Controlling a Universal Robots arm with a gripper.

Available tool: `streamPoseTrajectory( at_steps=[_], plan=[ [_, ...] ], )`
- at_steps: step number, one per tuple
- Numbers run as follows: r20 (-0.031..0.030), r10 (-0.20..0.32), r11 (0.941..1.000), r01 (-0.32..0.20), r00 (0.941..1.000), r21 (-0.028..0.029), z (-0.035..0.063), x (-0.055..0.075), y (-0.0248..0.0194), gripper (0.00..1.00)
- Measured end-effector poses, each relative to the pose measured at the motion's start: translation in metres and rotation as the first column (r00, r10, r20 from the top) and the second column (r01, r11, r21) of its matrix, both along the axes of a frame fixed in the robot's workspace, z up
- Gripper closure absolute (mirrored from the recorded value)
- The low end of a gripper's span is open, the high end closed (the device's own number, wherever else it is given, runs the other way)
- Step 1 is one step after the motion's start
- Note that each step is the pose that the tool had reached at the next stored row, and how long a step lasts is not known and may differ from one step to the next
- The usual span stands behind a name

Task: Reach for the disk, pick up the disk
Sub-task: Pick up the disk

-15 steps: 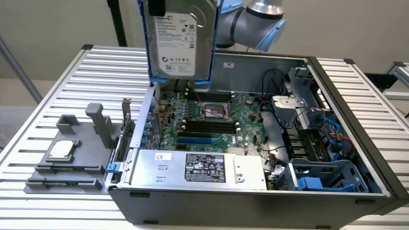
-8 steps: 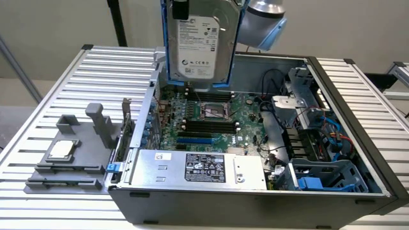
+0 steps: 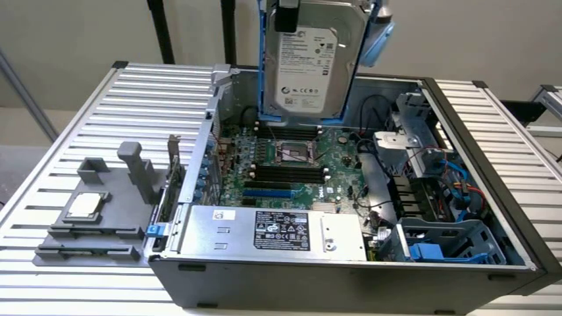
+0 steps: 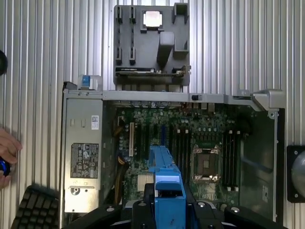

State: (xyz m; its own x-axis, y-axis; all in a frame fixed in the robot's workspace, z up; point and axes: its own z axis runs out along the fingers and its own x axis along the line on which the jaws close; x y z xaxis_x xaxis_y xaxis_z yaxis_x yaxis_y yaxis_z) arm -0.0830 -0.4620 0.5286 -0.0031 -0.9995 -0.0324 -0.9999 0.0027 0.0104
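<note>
The tool (image 4: 169, 210) grips the disk (image 3: 312, 62) above the open computer case (image 3: 491, 197), motherboard (image 3: 294, 164) inside.

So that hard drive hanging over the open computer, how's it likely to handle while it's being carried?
The disk looks like a rigid metal slab, so it probably won't flex. It is likely heavy for its size. Its blue frame is thin plastic, so it may give a little, and a drop onto the motherboard below could cause damage.

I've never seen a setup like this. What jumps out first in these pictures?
The disk, a silver hard drive in a blue frame, hangs upright in the air above the open computer case. Below it lies the bare green motherboard, with the silver power supply nearest the camera. On the exterior view's left, a grey holder carries a small square chip.
</note>
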Motion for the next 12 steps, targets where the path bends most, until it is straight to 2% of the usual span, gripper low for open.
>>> streamPoseTrajectory(
  at_steps=[12],
  plan=[
    [0.0093,0.0,1.0,0.0,1.0,0.0005,-0.0033,0.052,-0.012,0.68]
  ],
)
